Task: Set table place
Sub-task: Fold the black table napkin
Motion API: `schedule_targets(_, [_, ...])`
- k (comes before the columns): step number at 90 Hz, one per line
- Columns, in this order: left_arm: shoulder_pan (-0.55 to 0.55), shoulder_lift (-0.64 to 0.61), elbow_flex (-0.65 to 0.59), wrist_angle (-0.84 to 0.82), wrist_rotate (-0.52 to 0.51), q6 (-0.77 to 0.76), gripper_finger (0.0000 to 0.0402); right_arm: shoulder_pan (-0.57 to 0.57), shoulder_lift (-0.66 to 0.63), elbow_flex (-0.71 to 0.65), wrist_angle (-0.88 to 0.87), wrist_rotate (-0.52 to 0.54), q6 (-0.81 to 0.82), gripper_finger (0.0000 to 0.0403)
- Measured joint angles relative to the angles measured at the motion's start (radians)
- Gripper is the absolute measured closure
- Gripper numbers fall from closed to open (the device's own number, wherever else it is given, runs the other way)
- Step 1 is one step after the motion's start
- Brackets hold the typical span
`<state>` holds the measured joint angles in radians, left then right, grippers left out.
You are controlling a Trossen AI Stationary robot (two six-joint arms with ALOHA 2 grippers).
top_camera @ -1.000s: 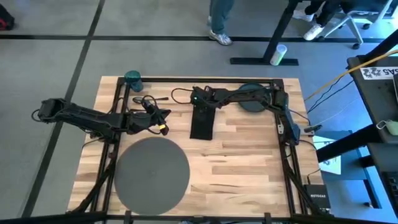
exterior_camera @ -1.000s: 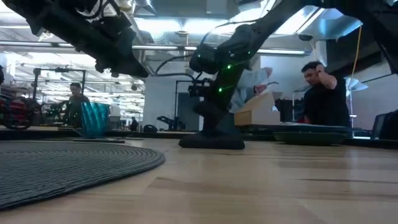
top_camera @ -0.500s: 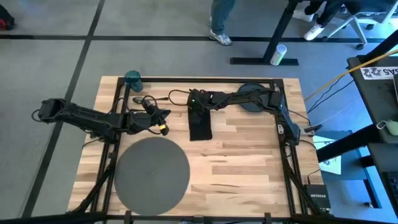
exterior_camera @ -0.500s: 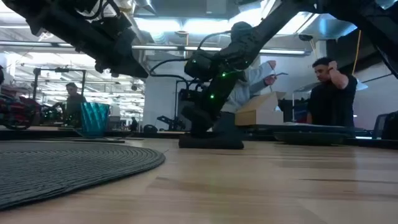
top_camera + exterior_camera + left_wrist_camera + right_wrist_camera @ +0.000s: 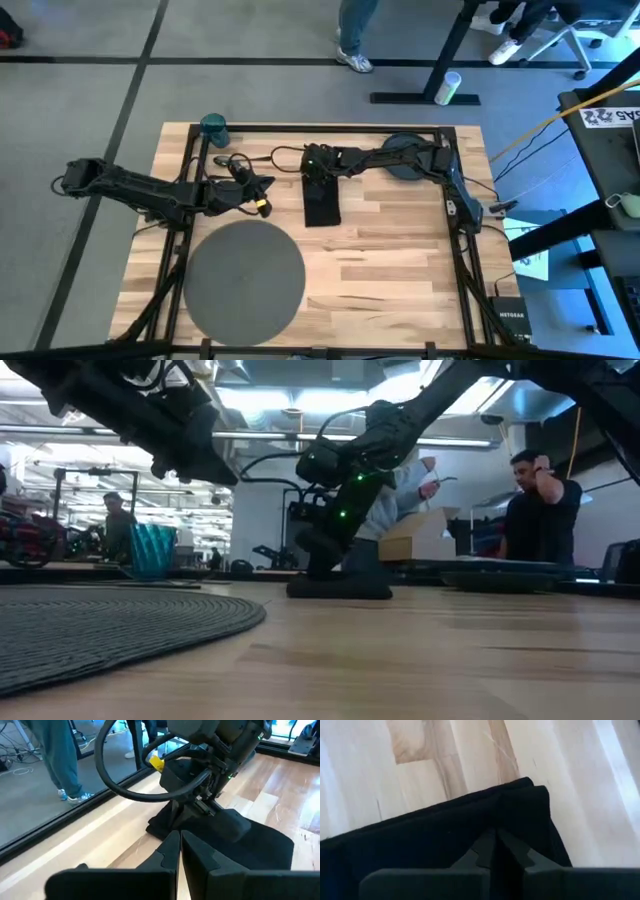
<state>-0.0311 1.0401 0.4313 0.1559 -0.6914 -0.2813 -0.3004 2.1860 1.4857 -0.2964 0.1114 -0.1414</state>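
**Me:** Looking down from the high view, I see the table (image 5: 390,260) with the big grey mat (image 5: 243,277) near the front left. The black napkin (image 5: 321,203) lies flat in the middle, toward the back. The right gripper (image 5: 317,176) sits at the napkin's far end. The left gripper (image 5: 262,196) waits just left of the napkin. The teal cup (image 5: 213,126) stands at the back left corner, and the dark plate (image 5: 402,158) is at the back right, partly under the right arm.

**You:** And from the low view?

**Me:** The napkin (image 5: 340,588) is a low dark lump on the wood. The right gripper (image 5: 322,565) comes down onto it. The mat (image 5: 110,622) spreads out on the left, with the cup (image 5: 153,550) behind it. People stand in the room beyond.

**You:** What does the left wrist show?

**Me:** My left fingers (image 5: 165,854) are pressed together with nothing between them. Past them the right gripper (image 5: 200,809) sits on the napkin (image 5: 250,837).

**You:** And the right wrist?

**Me:** The right fingers (image 5: 482,849) are pinched together right on the napkin (image 5: 435,832). It looks like they grip the cloth.
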Motion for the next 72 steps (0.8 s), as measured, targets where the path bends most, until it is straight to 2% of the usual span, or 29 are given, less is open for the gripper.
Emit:
schedule_targets(34, [0.000,0.000,0.000,-0.018,0.000,0.004,0.0402,-0.001,-0.161,0.001,-0.019,-0.019,-0.117,0.0403])
schedule_targets(46, [-0.002,0.000,0.000,-0.018,0.000,0.001,0.0402,0.000,-0.229,0.002,-0.129,-0.073,-0.202,0.0403])
schedule_targets(60, [-0.008,0.000,0.000,-0.018,0.057,0.014,0.0402,0.015,-0.247,0.001,-0.259,-0.201,-0.308,0.0403])
schedule_targets(72, [-0.008,0.000,0.000,-0.018,0.063,0.018,0.0402,0.069,-0.249,-0.013,-0.367,-0.185,-0.369,0.0403])
